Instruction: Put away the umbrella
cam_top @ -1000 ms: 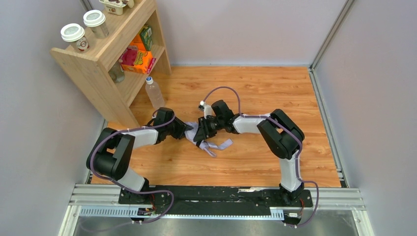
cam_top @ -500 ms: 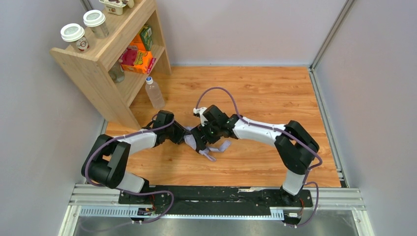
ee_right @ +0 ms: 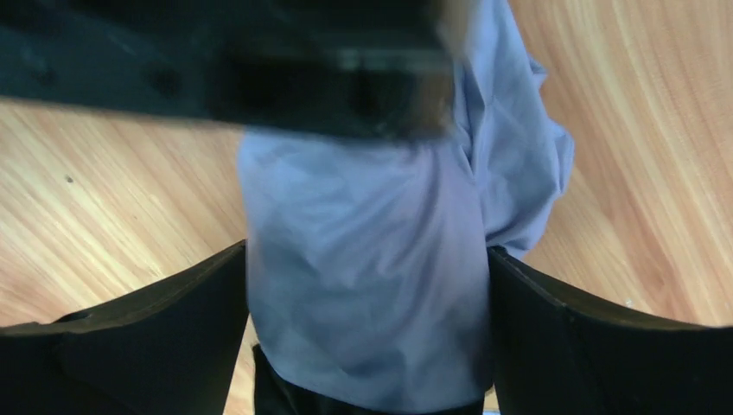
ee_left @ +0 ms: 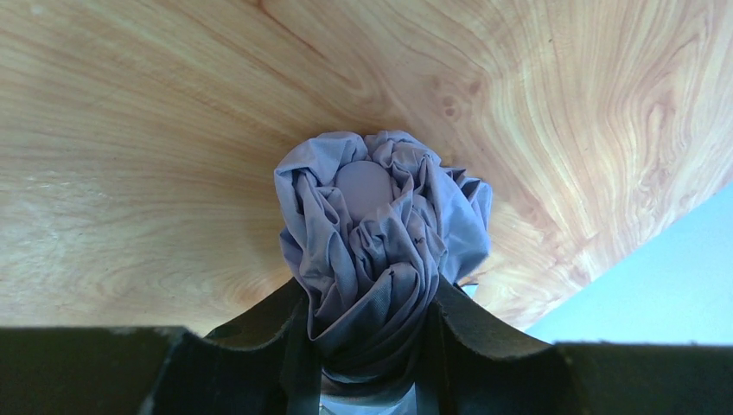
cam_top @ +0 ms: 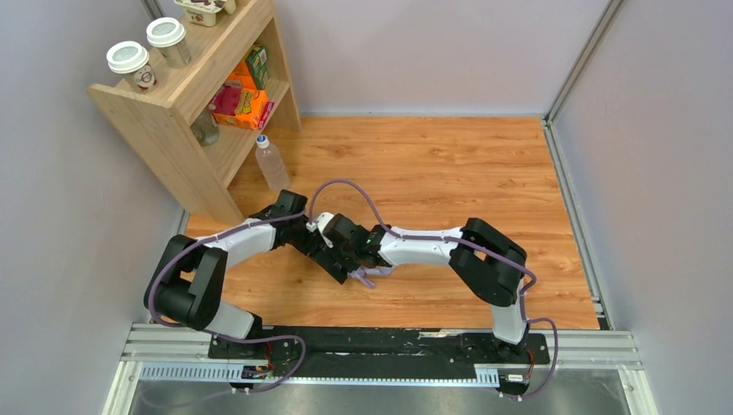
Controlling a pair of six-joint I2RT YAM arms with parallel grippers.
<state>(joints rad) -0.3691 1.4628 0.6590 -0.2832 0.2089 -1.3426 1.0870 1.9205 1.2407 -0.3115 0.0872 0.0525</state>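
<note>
The umbrella (ee_left: 372, 225) is a crumpled lavender-white bundle on the wooden floor; its round tip faces the left wrist camera. My left gripper (ee_left: 367, 298) is shut on it, with fabric pinched between both black fingers. My right gripper (ee_right: 367, 259) stands open and wide, straddling the umbrella's (ee_right: 363, 225) fabric, which fills the gap from finger to finger. A dark blurred arm part (ee_right: 259, 78) crosses just above it. From the top, the left gripper (cam_top: 313, 246) and the right gripper (cam_top: 341, 264) meet nose to nose and hide nearly all of the umbrella (cam_top: 370, 275); only a pale scrap shows.
A wooden shelf unit (cam_top: 186, 95) stands at the back left, carrying two lidded coffee cups (cam_top: 130, 60) and snack boxes (cam_top: 246, 99). A clear plastic bottle (cam_top: 271, 162) stands on the floor beside it. Grey walls close the floor in on three sides.
The right arm has turned and shifted slightly back over the umbrella, and its jaws have opened wide. The left gripper kept its hold and shifted slightly. Less of the umbrella shows from above.
</note>
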